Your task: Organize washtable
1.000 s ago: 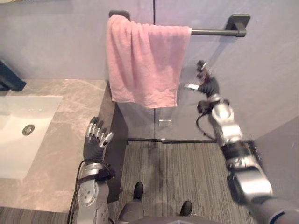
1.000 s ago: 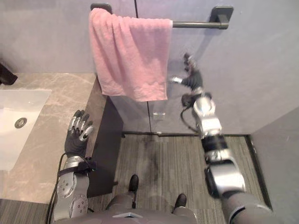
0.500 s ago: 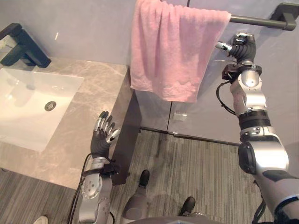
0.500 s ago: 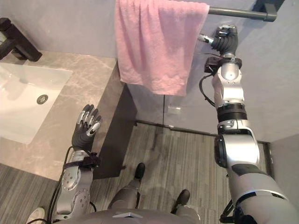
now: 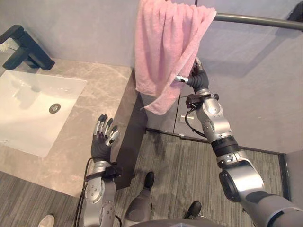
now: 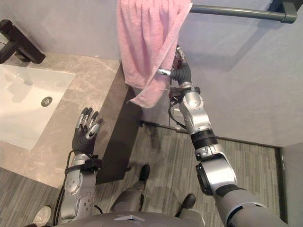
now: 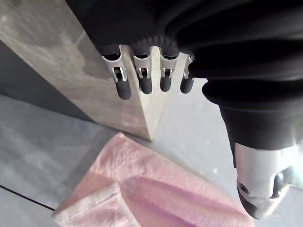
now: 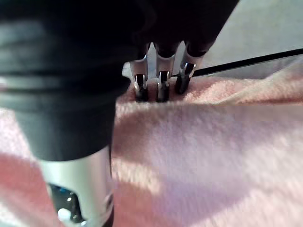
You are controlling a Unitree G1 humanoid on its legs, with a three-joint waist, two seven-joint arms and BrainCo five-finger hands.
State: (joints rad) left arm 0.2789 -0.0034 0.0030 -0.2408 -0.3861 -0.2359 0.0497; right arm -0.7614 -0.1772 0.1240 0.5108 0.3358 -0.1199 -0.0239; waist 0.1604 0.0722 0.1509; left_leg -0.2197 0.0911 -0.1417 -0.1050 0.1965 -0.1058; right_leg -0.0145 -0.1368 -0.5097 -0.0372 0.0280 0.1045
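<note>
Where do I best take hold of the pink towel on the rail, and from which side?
Take the pink terry towel by its loose right-hand edge, about midway down, coming from the robot's right, where the right hand sits. That edge hangs free below the dark metal rail with bare wall beside it. The left edge hangs by the marble counter, which probably leaves less room.

Right hand (image 8: pixel 90 61) touching the pink towel (image 8: pixel 203 156)

The dark-tipped fingers (image 8: pixel 162 86) sink into a fold of the cloth, with the thumb (image 8: pixel 80 189) on its other face, so the towel sits between them. Past the fold stands a grey wall (image 8: pixel 265 23) crossed by a thin dark line (image 8: pixel 246 61).
</note>
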